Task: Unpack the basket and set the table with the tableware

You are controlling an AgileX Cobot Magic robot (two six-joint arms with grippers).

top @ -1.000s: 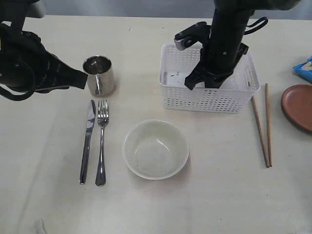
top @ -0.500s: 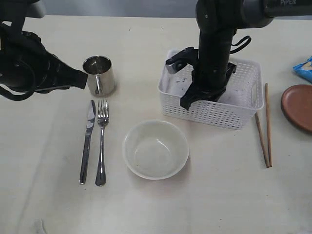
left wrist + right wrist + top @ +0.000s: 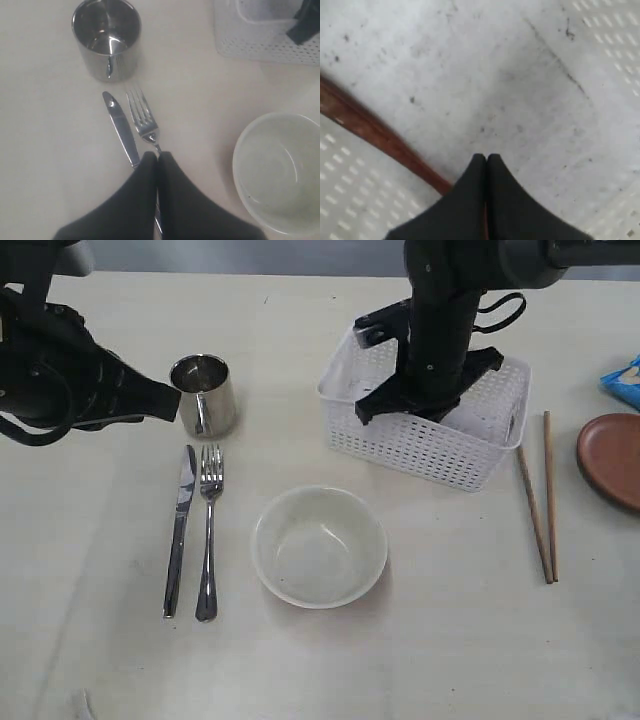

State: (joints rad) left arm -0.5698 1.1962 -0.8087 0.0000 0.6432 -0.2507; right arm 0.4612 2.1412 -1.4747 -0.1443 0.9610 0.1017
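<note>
Down inside the basket (image 3: 430,448), the right wrist view gives me what the exterior view cannot: the right hand (image 3: 486,157) has its fingers pressed together just above the white, scuffed and speckled floor, and the reddish-brown wooden spoon (image 3: 380,134) lies on that floor with one end of it running under one finger; whether the hand actually pinches it I cannot tell. From the exterior view the arm blocks all of that. The left wrist view shows the left hand (image 3: 158,155) closed on nothing, hovering over the handles of the knife (image 3: 179,530) and fork (image 3: 208,540), which lie side by side at 9 o'clock from the cream bowl (image 3: 318,547). Only the exterior view shows the two chopsticks (image 3: 550,500) at 3 o'clock from the bowl, the brown plate (image 3: 612,458) beyond them at the edge and the blue bag (image 3: 625,380) above it. On the pale surface (image 3: 450,640), the basket stands at 1 o'clock from the bowl and the shiny mug (image 3: 203,395) at 11 o'clock. A second ago the basket sat square to the surface; it now sits skewed, its right end swung toward the chopsticks. The bowl, cutlery, mug and left arm have not moved.
</note>
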